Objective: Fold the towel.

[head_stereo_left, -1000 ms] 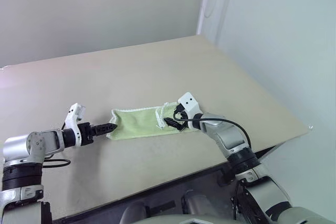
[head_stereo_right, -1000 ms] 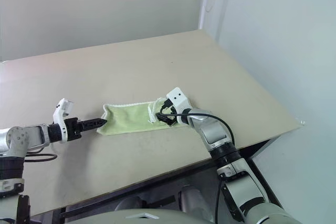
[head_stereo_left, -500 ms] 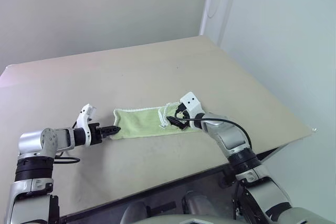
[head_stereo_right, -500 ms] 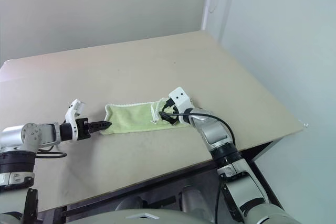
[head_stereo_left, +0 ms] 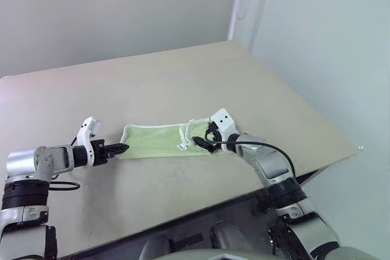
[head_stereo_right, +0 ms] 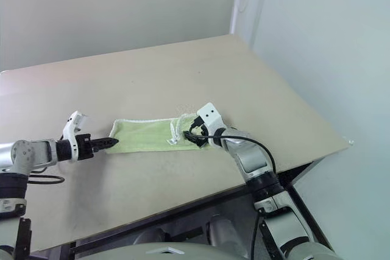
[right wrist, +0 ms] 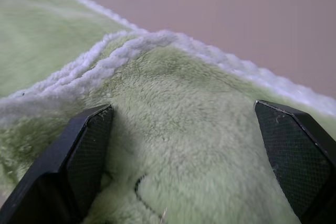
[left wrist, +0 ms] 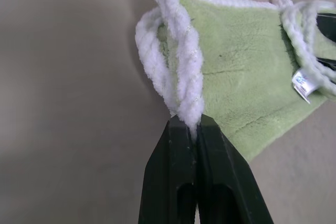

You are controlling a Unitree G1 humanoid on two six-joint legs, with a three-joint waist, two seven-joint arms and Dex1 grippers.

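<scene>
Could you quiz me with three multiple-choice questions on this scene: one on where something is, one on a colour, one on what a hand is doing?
1. Where does the light-green terry towel with white edging lie?
A. on the beige table
B. on the floor
C. hung on the wall

2. What colour is the towel's small loop tag?
A. red
B. white
C. black

3. How is the left hand?
A. wide open
B. holding a cup
C. shut on the towel's edge

Answers: 1 A, it lies flat on the tabletop; 2 B, the tag is white; 3 C, its fingers pinch the white edging, while the right hand stands open over the towel.
</scene>
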